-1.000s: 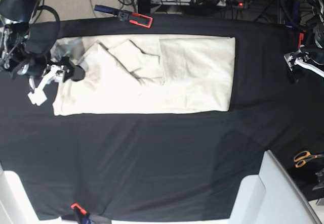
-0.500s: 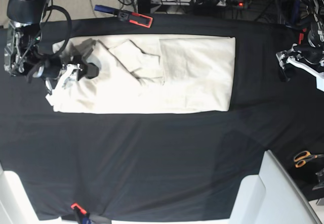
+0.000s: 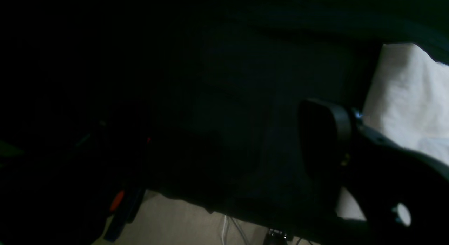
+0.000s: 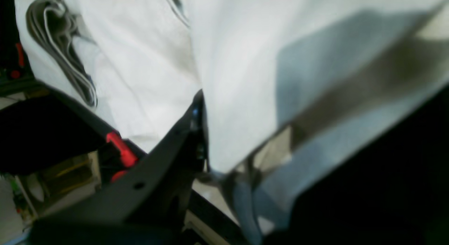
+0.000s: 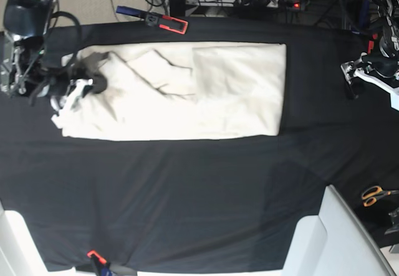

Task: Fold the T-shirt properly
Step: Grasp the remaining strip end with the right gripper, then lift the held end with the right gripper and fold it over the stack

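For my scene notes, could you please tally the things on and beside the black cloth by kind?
T-shirt: 1
Black cloth: 1
Scissors: 1
Clamps, far and near: 2
Power strip: 1
Grippers, right and left: 2
Total: 8

Base view: overhead, looking straight down on the whole table [image 5: 187, 189]. Right wrist: close behind its fingers [image 4: 196, 111], pressed up to the shirt [image 4: 140, 62]. Left wrist: dark, low past one finger [image 3: 326, 132], sharing the shirt's edge.
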{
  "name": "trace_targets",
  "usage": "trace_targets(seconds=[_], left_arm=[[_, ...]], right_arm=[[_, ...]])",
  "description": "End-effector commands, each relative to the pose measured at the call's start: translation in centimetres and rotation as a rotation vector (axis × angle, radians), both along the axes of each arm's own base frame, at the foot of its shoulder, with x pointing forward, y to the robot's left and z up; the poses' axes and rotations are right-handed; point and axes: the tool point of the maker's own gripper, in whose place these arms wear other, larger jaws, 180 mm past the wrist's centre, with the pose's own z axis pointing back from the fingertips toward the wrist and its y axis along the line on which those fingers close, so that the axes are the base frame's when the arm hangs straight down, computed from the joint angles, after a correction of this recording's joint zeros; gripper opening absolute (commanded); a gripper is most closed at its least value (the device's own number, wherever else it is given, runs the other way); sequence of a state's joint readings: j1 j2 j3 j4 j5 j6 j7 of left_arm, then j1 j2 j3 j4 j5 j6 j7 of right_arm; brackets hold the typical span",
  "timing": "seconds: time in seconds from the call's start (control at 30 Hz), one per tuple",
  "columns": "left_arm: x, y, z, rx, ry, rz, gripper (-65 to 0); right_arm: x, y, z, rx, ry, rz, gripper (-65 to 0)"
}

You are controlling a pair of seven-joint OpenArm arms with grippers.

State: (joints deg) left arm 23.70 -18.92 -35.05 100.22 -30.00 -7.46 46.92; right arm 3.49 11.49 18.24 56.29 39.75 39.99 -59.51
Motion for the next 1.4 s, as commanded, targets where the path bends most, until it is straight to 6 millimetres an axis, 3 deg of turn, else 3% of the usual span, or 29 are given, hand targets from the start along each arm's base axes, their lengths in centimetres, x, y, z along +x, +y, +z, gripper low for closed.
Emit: trace_targets(seconds=[0.0, 0.2, 0.4, 0.5, 0.7, 0.87, 1.07, 1.37], left_arm=[[0.6, 0.7, 1.2, 0.033, -0.034, -0.009, 0.0], [0.6, 0.7, 1.2, 0.033, -0.034, -0.009, 0.0], [0.7, 0.6, 1.3, 0.031, -0.039, -0.008, 0.0], [0.7, 0.6, 1.3, 0.031, -0.039, -0.008, 0.0], [0.7, 0.6, 1.3, 0.031, -0.037, -0.008, 0.0], [0.6, 0.6, 1.2, 0.031, -0.036, -0.008, 0.0], [0.9, 0.6, 1.3, 0.031, -0.041, -0.009, 0.0], [1.0, -0.7, 0.6, 0.015, -0.024, -0.043, 0.0]], right_arm=[[1.3, -2.0, 0.8, -0.032, -0.039, -0.022, -64.4], [1.1, -7.9, 0.3, -0.101, -0.005, -0.098, -64.4], [1.8, -12.6, 1.8, -0.186, -0.046, -0.136, -64.5], [2.3, -15.0, 1.9, -0.238, -0.022, -0.255, -64.5], [2.4, -17.1, 1.8, -0.294, 0.015, -0.391, -64.5], [3.1, -18.4, 4.2, -0.401, -0.044, -0.495, -64.5], [3.8, -15.6, 7.0, -0.575, -0.116, -0.440, -64.5], [3.5, -7.0, 7.1, -0.576, -0.089, -0.409, -64.7]])
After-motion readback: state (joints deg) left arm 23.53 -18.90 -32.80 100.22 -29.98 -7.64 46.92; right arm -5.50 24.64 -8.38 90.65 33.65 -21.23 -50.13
